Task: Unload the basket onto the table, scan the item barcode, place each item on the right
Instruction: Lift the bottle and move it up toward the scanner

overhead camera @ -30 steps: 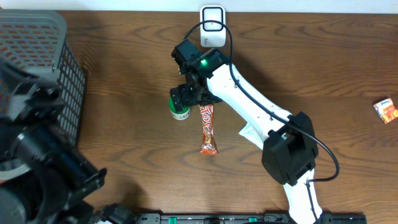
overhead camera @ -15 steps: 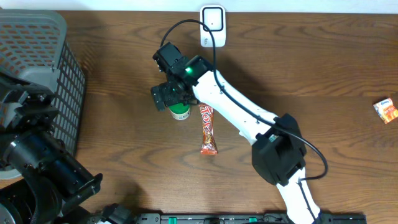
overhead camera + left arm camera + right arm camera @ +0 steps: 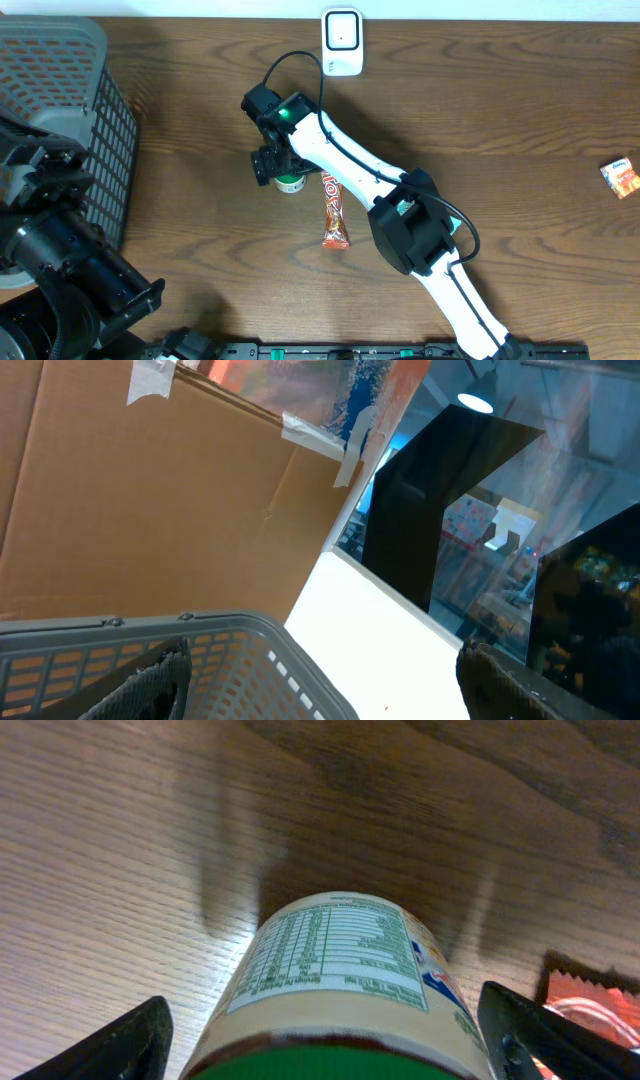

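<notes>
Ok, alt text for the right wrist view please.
A green-lidded jar stands on the wooden table between the open fingers of the right gripper, its nutrition label facing the camera. An orange snack wrapper shows at the right edge.

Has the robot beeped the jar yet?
Nothing is done yet. The green-lidded jar stands on the table, far from the white scanner. The right gripper straddles it, jaws open, no grip. Left to do: grab it, lift it, show its barcode to the scanner.
</notes>
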Controlling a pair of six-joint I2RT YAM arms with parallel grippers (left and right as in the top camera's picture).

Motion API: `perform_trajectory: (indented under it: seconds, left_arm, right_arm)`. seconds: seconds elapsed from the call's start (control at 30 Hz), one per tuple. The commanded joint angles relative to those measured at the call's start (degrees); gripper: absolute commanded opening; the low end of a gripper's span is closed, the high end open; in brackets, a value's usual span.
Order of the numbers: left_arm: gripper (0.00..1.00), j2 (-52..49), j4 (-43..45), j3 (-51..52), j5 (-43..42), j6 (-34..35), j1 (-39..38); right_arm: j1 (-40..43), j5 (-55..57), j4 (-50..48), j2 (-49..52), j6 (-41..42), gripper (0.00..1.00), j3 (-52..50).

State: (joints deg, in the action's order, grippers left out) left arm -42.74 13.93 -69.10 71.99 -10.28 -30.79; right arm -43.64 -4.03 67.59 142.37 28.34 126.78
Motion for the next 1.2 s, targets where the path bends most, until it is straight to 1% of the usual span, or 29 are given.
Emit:
perform_trajectory:
  seconds: [0.0, 0.07, 0.13, 0.53, 0.7, 1.17]
  left_arm:
    - [0.85, 0.0, 0.3, 0.3, 0.7, 0.6, 0.2]
    - [0.85, 0.0, 0.3, 0.3, 0.7, 0.6, 0.2]
    - [0.85, 0.0, 0.3, 0.3, 0.7, 0.6, 0.2]
    - [0.85, 0.0, 0.3, 0.3, 0.7, 0.6, 0.2]
    - [0.85, 0.0, 0.3, 0.3, 0.7, 0.6, 0.2]
    - [0.85, 0.0, 0.6, 0.3, 0.7, 0.6, 0.2]
  right_arm:
    - [0.7, 0.8, 1.0, -0.6, 2.5, 0.89, 1.5]
    - [1.0, 0.8, 1.0, -0.6, 2.6, 0.86, 1.5]
    - [1.0, 0.8, 1.1, -0.6, 2.8, 0.84, 1.4]
    - [0.8, 0.7, 3.0, 1.3, 3.4, 0.84, 1.4]
    - [0.8, 0.7, 3.2, 1.4, 3.4, 0.81, 1.4]
    - [0.3, 0.8, 3.5, 3.1, 3.4, 0.83, 1.0]
